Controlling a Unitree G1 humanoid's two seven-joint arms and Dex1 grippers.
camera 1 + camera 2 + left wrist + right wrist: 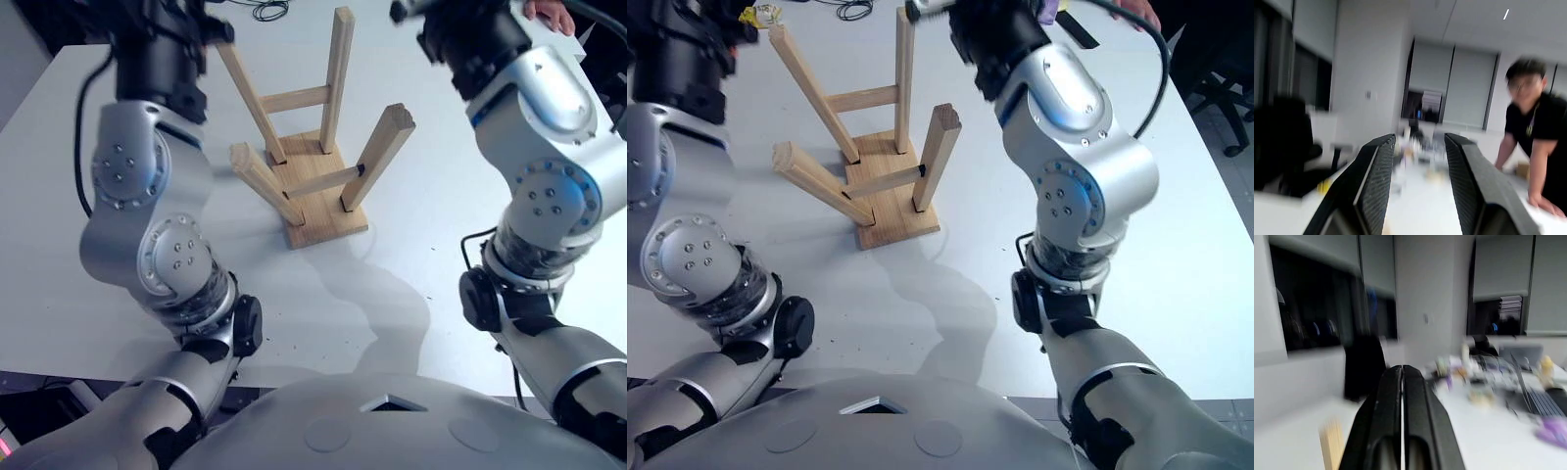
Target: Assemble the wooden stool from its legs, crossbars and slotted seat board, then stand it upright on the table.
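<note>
On the white table (446,201), mid-field, the stool (312,162) sits inverted. The seat board (331,227) lies flat on the surface and four legs point up from it. The two far legs (338,76) rise steeply and lean a little apart. The two near legs (378,157) splay out toward the robot, the left of them tilted lowest. Each leg's top end is seated in the board; the joints themselves are too small to read.

Crossbars: one (296,99) spans the far pair about halfway up. A second (323,181) runs lower, between the near pair. Both look level and meet the legs at each end.

Left arm is raised on the left side of the stool, right arm raised on the right side. Both wrists are up near the far edge of the table, apart from the wood.

Left gripper (1418,147): released, its two ribbed fingers (1374,181) standing well apart with nothing between them.

Right gripper (1402,377): clenched, both fingers pressed flush along one seam and holding nothing. A pale wooden end (1331,445) shows beside it, blurred.

Far end of the table: a dark cable (269,10), a laptop (1537,399) and small clutter too blurred to identify.
</note>
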